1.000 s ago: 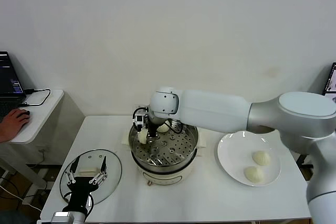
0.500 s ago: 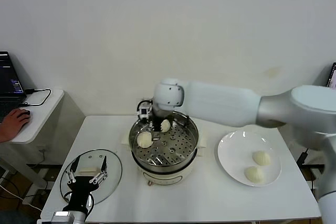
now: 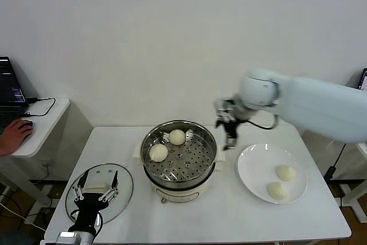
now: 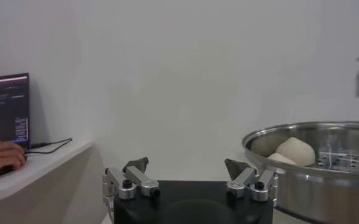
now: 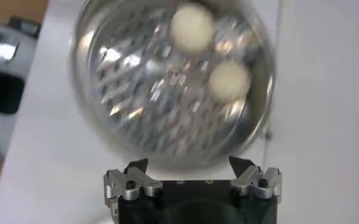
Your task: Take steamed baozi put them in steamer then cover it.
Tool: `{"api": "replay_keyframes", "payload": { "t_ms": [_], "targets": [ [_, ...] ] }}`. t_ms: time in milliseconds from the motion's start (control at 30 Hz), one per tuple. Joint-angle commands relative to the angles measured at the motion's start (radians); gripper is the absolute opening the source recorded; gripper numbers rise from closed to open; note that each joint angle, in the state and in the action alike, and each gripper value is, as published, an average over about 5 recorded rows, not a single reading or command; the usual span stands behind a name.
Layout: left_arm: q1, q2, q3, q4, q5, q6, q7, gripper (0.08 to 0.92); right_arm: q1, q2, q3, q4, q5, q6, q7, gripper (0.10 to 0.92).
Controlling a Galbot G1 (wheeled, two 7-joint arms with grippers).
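The steel steamer stands mid-table on its cream base, with two baozi on its perforated tray: one at the back, one at the left. Both also show in the right wrist view, one baozi and the other baozi, inside the steamer. Two more baozi lie on the white plate. My right gripper hangs open and empty between steamer and plate. My left gripper is parked open above the glass lid. The left wrist view shows the steamer beside it.
A side desk with a laptop and a person's hand on a mouse stands at the left. The table's front edge runs close below the lid and plate.
My right gripper let go of a baozi on the steamer tray's left side, opened, then swung up and right out of the steamer toward the plate. The left arm stayed still.
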Motion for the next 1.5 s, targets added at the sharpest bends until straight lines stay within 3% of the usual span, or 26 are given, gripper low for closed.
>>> {"api": "replay_keyframes", "payload": {
  "t_ms": [33,333,833,1500],
  "targets": [
    [0.004,-0.002,0.002,0.003,0.003,0.001,0.0,0.823,-0.28,-0.415,0.174,0.129,-0.285,0.201,-0.104,0.823],
    [0.025,-0.014,-0.001,-0.005,0.019,0.001,0.0,0.823,-0.713,-0.436,0.475,0.056,-0.411,0.241,-0.042,0.823],
    [0.049,-0.032,-0.008,-0.007,0.027,-0.002,-0.002,0.823,-0.794,-0.271,0.508,-0.068,-0.449,0.211,0.015,0.823],
    [0.032,-0.029,-0.008,0.015,0.026,-0.001,0.0,0.823,-0.823,-0.191,0.519,-0.146,-0.458,0.185,0.041,0.799]
  ]
}}
